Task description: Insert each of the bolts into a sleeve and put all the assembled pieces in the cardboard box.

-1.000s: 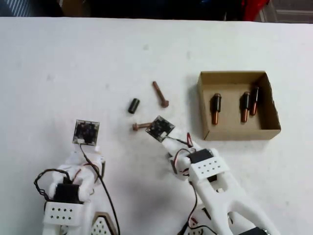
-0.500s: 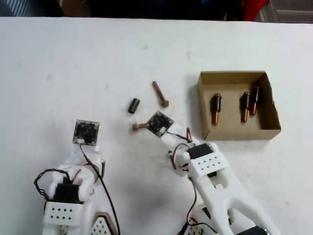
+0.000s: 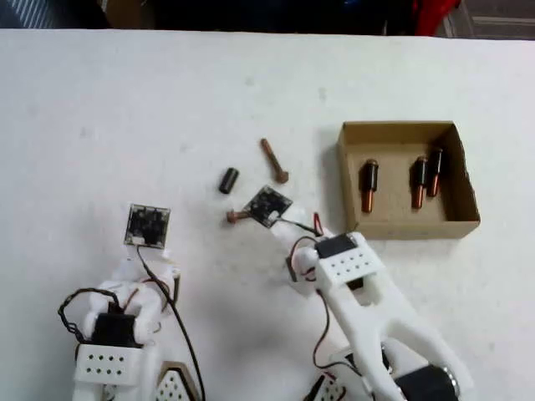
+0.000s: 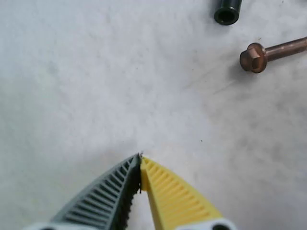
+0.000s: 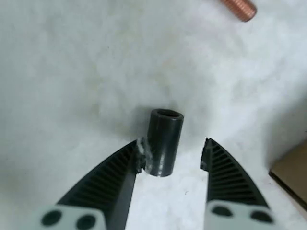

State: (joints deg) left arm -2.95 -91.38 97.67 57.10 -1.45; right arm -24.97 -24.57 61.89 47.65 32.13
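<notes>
A short black sleeve (image 5: 164, 142) lies on the white table between the fingers of my open right gripper (image 5: 172, 147); one finger touches its side. A copper bolt's tip (image 5: 238, 8) lies just beyond it. In the high view the right wrist (image 3: 269, 206) covers that sleeve and part of a bolt (image 3: 237, 215). A second sleeve (image 3: 228, 180) and a second bolt (image 3: 273, 161) lie loose farther out. My left gripper (image 4: 140, 165) is shut and holds nothing, resting short of the sleeve (image 4: 227, 10) and a bolt's head (image 4: 253, 56).
The cardboard box (image 3: 407, 225) stands to the right of the loose parts, with three assembled pieces (image 3: 369, 184) inside. Its corner (image 5: 292, 177) is close beside the right gripper. The left arm (image 3: 117, 326) stays at the near left edge.
The right arm has pushed forward and slightly left, toward the loose bolts. The left arm has kept still.
</notes>
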